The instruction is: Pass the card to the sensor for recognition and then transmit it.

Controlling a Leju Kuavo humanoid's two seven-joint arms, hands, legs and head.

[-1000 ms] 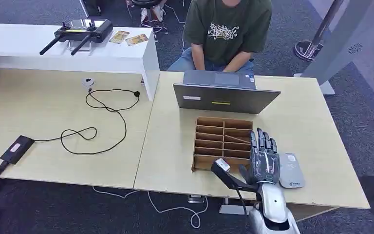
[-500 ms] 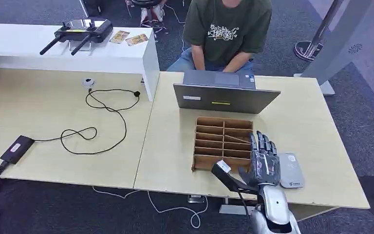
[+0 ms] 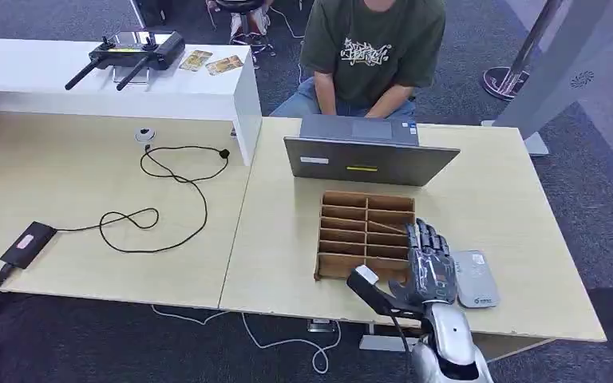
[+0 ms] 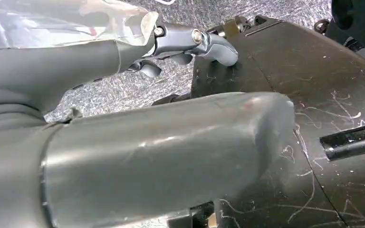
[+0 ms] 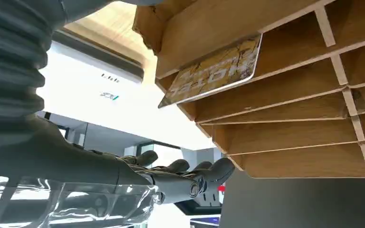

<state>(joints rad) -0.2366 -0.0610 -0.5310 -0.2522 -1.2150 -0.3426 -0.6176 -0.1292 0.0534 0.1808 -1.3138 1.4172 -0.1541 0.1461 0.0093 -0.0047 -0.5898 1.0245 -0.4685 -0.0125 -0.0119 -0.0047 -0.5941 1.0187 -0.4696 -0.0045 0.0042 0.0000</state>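
Card (image 5: 214,76) tilted in organizer (image 3: 365,233) slot, unheld.

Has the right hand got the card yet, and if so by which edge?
No. The right hand holds nothing; its fingers are extended, apart from the gold printed card, which sits in a slot of the brown wooden divider box.

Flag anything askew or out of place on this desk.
One thing stands out: the card sits tilted in a slot of the wooden organizer, one corner poking past the divider rather than lying flat. The right hand hovers over the organizer's edge beside the grey sensor. Nothing looks spilled or damaged.
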